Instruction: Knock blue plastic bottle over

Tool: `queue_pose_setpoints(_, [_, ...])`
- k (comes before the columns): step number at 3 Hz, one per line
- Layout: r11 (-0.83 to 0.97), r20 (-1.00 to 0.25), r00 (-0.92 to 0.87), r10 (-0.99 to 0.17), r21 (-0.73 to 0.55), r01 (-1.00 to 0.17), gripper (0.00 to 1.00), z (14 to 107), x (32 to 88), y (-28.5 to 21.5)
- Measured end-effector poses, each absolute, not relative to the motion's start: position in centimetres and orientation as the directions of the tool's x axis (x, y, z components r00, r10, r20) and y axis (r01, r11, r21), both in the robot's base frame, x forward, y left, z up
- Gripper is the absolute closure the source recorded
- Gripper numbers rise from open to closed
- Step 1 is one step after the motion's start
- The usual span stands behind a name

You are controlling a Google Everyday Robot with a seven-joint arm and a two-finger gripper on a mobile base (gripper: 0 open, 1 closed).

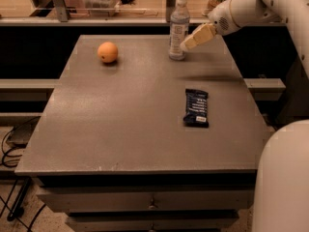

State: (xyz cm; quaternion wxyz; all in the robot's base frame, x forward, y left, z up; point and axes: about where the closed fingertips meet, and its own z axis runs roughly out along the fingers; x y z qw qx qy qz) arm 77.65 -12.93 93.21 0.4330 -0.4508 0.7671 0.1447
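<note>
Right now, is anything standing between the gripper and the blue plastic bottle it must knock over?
Nothing visible does. The gripper sits right beside the upright blue plastic bottle, near its lower half. The orange ball and the dark blue snack wrapper lie well away on the table.

A grey worktop [120, 129] tops a cabinet of drawers [152, 204]. Black cables [12, 144] trail over the speckled floor at near left. A pale ledge [96, 21] runs along the far side, warmly lit behind. The gripper [187, 45] hangs over the worktop's far right.
</note>
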Motion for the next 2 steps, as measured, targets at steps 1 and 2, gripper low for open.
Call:
queue_pose_setpoints(1, [0.546,-0.829,-0.199,-0.522,-0.146,-0.825,0.00,93.3,78.9,-11.2])
queue_pose_setpoints(2, [0.507,-0.856,-0.163,-0.490,-0.128,-0.853,0.15,93.7,79.6,-8.9])
